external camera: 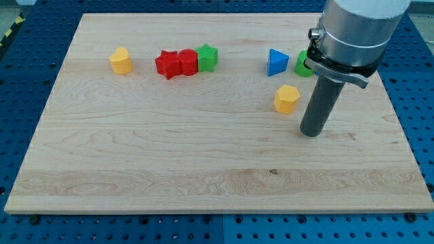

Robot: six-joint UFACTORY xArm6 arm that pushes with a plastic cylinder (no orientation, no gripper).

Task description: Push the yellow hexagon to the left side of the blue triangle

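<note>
our tip (310, 133) rests on the wooden board (203, 183) toward its right edge, about midway between the near and far edges. there is no claw on this arm, only the dark rod, so nothing opens or closes.

just beside the tip, on the view's left and slightly farther back, sits the yellow hexagon (287, 99), apart from the rod. behind it, toward the far edge, stands the blue triangle (277, 62), with a green block (303, 65) just to its right, partly hidden by our arm.

we judge the main risk this way: the hexagon lies below and a little right of the triangle, so a push straight toward the far edge could drive it into the triangle and shift it. a glancing contact could also spin the hexagon off line.

farther left along the far edge, a green star (207, 57) touches two red blocks (175, 64) in a row, and a yellow block (121, 60) sits alone near the far left corner. the gap left of the triangle looks open.
</note>
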